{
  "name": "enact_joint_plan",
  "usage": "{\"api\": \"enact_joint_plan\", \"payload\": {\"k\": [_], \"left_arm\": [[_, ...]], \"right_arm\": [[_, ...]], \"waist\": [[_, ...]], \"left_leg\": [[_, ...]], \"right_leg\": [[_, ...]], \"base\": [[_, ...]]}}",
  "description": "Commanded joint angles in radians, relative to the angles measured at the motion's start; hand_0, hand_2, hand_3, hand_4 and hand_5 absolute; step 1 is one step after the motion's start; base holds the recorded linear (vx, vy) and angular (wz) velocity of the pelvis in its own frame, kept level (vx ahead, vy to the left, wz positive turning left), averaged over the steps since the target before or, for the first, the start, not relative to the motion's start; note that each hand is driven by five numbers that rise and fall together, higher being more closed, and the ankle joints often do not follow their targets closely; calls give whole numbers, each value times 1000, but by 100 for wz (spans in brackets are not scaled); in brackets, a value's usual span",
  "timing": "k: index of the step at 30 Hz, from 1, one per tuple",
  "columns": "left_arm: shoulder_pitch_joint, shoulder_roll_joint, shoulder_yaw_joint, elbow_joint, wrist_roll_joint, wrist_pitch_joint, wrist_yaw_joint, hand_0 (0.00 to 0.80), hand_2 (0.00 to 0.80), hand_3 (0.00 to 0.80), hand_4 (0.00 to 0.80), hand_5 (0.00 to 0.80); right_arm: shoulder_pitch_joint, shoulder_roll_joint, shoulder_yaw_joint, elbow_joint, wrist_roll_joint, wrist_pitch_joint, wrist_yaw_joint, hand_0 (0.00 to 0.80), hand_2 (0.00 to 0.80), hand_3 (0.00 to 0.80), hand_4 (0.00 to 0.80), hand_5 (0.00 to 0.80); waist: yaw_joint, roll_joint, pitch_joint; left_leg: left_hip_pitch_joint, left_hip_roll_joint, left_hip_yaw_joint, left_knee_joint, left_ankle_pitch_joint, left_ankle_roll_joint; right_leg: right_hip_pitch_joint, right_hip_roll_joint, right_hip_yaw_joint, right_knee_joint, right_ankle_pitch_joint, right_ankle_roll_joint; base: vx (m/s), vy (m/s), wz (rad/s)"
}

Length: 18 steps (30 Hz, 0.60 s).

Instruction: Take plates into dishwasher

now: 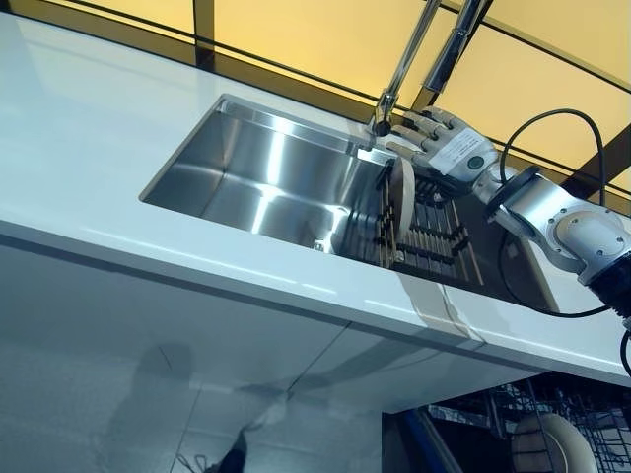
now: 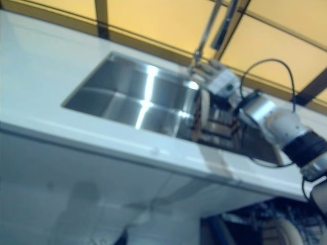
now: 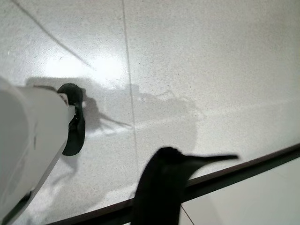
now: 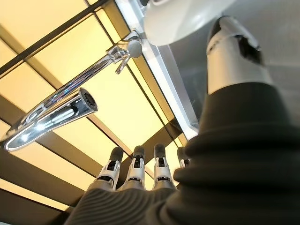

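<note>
A white plate [image 1: 402, 202] stands on edge in a dark slatted rack [image 1: 439, 241] at the right end of the steel sink [image 1: 256, 177]. My right hand [image 1: 439, 138] is just above and behind the plate's top edge, beside the faucet base. Its fingers are straight and open. In the right wrist view the thumb [image 4: 229, 51] lies against or very close to the plate's rim [image 4: 187, 18], and the fingers [image 4: 136, 171] point up, towards the plate's side of the picture. My left hand [image 3: 159, 192] shows only as a dark shape over the floor in the left wrist view.
A chrome faucet [image 1: 406, 54] rises behind the sink. The white countertop [image 1: 89, 128] surrounds the sink. Below at the right, a wire dishwasher rack [image 1: 596, 424] holds a pale plate [image 1: 552, 445].
</note>
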<state>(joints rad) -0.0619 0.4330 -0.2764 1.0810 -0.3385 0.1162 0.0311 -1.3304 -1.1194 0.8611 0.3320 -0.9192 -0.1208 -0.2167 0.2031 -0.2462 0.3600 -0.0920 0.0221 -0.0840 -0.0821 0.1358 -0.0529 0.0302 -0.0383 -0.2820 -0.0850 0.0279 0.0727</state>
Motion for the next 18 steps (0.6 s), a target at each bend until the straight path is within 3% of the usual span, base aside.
{"api": "enact_joint_plan", "payload": {"k": [1, 18], "left_arm": [[38, -2, 7, 14, -4, -6, 24, 0, 0, 0, 0, 0], [25, -12, -15, -33, -56, -80, 12, 0, 0, 0, 0, 0]], "right_arm": [[-2, -51, -26, -20, -47, 1, 10, 0, 0, 0, 0, 0], [-23, -49, 5, 8, -97, 34, 23, 0, 0, 0, 0, 0]], "waist": [[-12, -8, -42], [-5, 38, 43]], "left_leg": [[44, -52, 58, -5, -125, 70], [-24, -59, 51, -5, -97, 63]], "right_leg": [[-48, 11, 2, -2, 66, 55], [-101, 5, -11, -2, 70, 47]], "base": [[0, 0, 0], [-5, -7, 0]]}}
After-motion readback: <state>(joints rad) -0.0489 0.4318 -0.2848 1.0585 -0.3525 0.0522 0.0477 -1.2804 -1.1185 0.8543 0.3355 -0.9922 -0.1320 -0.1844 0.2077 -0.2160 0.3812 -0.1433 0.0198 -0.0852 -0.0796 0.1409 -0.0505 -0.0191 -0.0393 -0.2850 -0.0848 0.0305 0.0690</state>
